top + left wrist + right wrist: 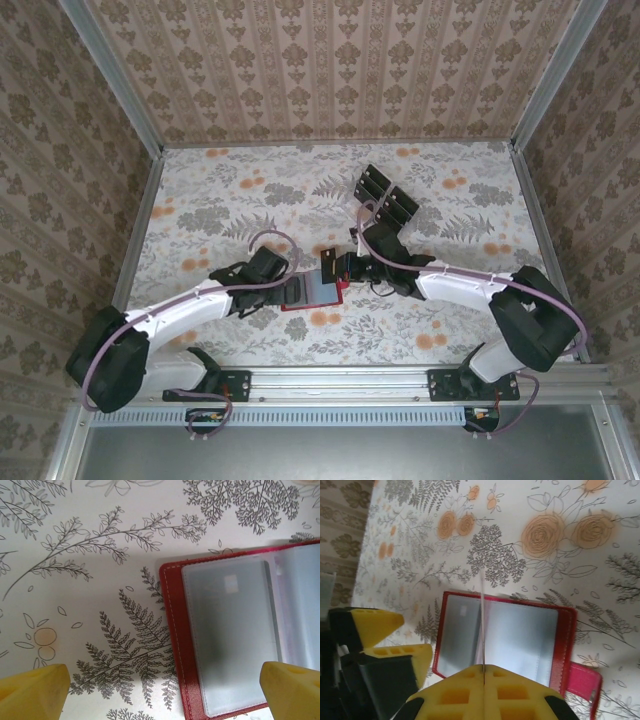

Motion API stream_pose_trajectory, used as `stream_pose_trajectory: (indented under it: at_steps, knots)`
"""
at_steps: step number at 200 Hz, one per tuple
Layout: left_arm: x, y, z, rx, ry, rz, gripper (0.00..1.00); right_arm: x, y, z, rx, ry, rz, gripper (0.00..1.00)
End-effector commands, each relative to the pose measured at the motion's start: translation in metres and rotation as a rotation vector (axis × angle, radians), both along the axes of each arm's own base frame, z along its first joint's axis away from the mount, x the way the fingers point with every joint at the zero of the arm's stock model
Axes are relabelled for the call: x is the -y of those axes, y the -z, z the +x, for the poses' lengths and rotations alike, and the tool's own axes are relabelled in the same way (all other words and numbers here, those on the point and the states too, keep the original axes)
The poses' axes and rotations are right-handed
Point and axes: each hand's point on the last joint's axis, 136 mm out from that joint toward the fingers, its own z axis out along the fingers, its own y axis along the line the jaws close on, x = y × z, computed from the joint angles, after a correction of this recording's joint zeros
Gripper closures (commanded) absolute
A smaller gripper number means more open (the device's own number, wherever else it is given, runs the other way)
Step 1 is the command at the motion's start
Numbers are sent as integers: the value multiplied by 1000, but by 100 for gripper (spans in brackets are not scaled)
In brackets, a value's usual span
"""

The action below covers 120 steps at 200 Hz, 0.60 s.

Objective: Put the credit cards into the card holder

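Card holder (310, 297) lies open on the floral table (220, 190) between both grippers, its clear sleeves (230, 640) facing up; the other black credit cards (385, 195) sit well apart, farther back. The right gripper (483, 672) is clenched on a thin card (482, 625), seen edge-on above the holder's middle. The left gripper (162, 685) is spread wide and grasps nothing, straddling the holder's red edge.

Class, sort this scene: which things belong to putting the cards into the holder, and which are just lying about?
Job: red card holder, black credit cards, black credit card pinched by the right hand, open left hand.
Lying about: floral table cover, wallpapered walls, metal rail.
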Motion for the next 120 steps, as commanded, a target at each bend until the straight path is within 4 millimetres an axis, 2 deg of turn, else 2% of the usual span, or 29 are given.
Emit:
stream_pose_trajectory:
  at_steps: [1,57,120]
  knots:
    - [2,-3,7,33,-24,13,0,-18,-23,6,18,11,186,100]
    - [-1,7,9,34,-43,64,0,-20,3,-1,-25,18,216,100]
    - [-14,15,7,31,-82,127,0,-22,16,-5,-50,10,214,100]
